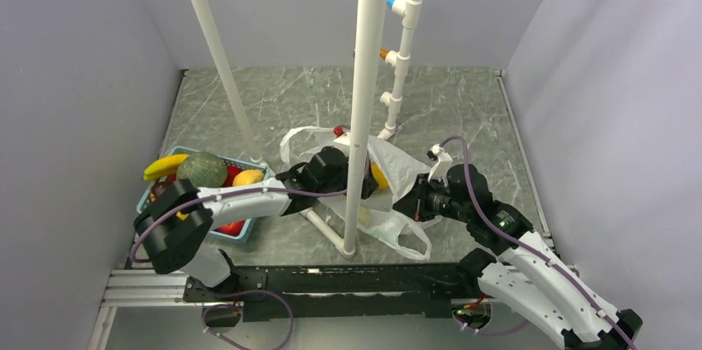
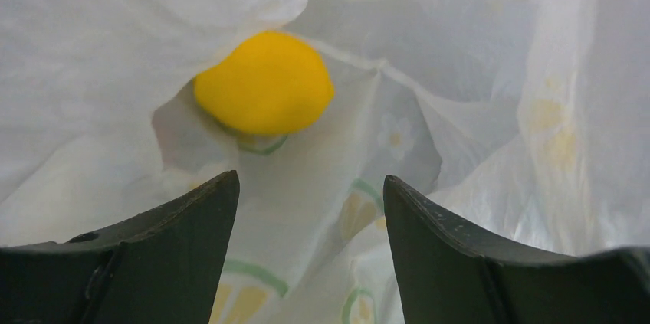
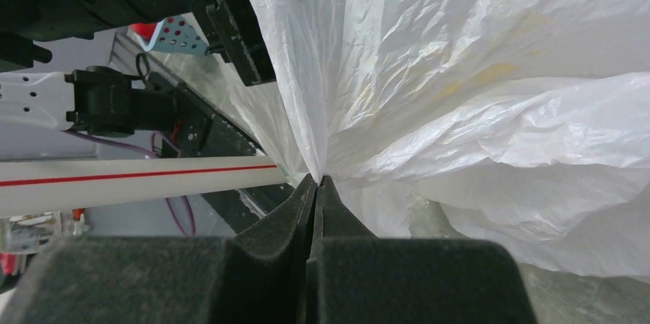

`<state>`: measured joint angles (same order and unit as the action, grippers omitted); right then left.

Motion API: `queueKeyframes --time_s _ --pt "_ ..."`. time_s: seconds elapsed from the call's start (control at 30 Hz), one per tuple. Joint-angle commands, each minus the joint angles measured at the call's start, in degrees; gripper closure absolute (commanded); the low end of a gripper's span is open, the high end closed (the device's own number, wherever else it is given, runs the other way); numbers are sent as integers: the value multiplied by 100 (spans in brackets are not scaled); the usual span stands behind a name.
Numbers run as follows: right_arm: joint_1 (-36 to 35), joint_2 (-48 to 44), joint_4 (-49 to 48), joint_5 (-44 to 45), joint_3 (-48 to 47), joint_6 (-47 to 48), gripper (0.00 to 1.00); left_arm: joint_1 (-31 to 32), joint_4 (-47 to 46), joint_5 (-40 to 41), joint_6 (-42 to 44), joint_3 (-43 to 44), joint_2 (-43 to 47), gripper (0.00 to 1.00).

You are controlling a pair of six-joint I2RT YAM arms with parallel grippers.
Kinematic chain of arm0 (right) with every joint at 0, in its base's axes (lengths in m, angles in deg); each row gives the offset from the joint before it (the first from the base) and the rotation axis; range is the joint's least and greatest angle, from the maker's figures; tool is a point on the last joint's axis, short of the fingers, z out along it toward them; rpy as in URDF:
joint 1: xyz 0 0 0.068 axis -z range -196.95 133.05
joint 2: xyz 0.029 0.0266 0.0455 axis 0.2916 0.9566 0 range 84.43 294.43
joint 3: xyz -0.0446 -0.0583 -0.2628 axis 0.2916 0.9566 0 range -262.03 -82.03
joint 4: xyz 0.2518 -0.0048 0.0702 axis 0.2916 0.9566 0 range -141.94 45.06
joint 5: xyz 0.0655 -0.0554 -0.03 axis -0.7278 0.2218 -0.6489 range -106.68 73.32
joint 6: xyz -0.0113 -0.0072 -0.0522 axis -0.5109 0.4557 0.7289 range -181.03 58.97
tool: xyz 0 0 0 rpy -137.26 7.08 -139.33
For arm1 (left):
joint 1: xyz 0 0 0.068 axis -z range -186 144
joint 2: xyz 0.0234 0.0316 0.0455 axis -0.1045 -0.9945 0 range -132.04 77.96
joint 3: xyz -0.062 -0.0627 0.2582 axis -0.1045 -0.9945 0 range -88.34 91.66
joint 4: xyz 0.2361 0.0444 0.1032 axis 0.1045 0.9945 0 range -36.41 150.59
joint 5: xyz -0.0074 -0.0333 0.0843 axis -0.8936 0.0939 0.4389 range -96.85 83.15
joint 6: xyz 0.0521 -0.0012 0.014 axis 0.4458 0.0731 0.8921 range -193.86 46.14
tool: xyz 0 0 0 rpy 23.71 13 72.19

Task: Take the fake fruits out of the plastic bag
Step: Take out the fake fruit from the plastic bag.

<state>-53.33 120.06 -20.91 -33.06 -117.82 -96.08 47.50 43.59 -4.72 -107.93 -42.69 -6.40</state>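
Observation:
The white plastic bag [image 1: 400,166] lies crumpled in the middle of the table beside the pipe stand. My left gripper [image 1: 362,182] reaches into its mouth. In the left wrist view that gripper [image 2: 310,177] is open and empty, and a yellow fake fruit [image 2: 264,83] lies just ahead of it on the bag's inner film [image 2: 498,48]. From above the same yellow fruit [image 1: 378,175] peeks out. My right gripper [image 1: 411,201] is shut on the bag's near edge; its fingers [image 3: 316,180] pinch a fold of the bag [image 3: 475,71].
A light-blue basket [image 1: 234,237] at the left holds a banana [image 1: 165,166], a green melon [image 1: 202,170], an orange piece [image 1: 248,177] and red fruit. White pipe poles [image 1: 364,102] [image 1: 217,52] rise around the bag, with a base pipe [image 1: 327,230] on the table. A small red piece [image 1: 338,131] shows behind the bag.

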Motion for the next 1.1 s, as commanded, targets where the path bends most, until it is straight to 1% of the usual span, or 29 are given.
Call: queueKeyframes --time_s 0.0,0.07,0.23,0.27,0.3,0.33,0.43,0.6,0.73,0.9,0.97,1.0,1.07 --pt "8 -140 226 313 70 4 100 22 -573 -100 266 527 -494 25" --pt "8 -132 167 250 89 -56 100 38 -584 38 269 723 -709 24" --pt "8 -54 121 218 63 -42 100 131 -282 704 436 1271 -1224 18" --pt "13 -47 129 230 55 -32 100 146 -183 827 454 1393 -1331 16" --pt "7 -52 139 234 46 -29 100 164 -81 944 449 1526 -1441 11" --pt "4 -56 143 237 33 -29 100 181 56 1072 401 1667 -1567 10" --pt "10 -65 139 258 25 -13 100 212 229 1100 278 1950 -1917 9" --pt "12 -47 158 245 37 2 100 251 29 870 -12 2061 -2394 9" --pt "6 -57 158 246 77 2 100 328 56 815 -85 2281 -2734 11" --pt "8 -45 165 230 51 6 100 330 17 697 -185 2465 -3087 21" --pt "11 -63 196 262 51 15 100 327 -22 625 -181 2491 -3141 28" --pt "10 -76 208 273 54 17 100 327 -34 590 -192 2496 -3153 30" --pt "19 -97 206 269 78 4 100 320 -63 518 -190 2478 -3138 30"
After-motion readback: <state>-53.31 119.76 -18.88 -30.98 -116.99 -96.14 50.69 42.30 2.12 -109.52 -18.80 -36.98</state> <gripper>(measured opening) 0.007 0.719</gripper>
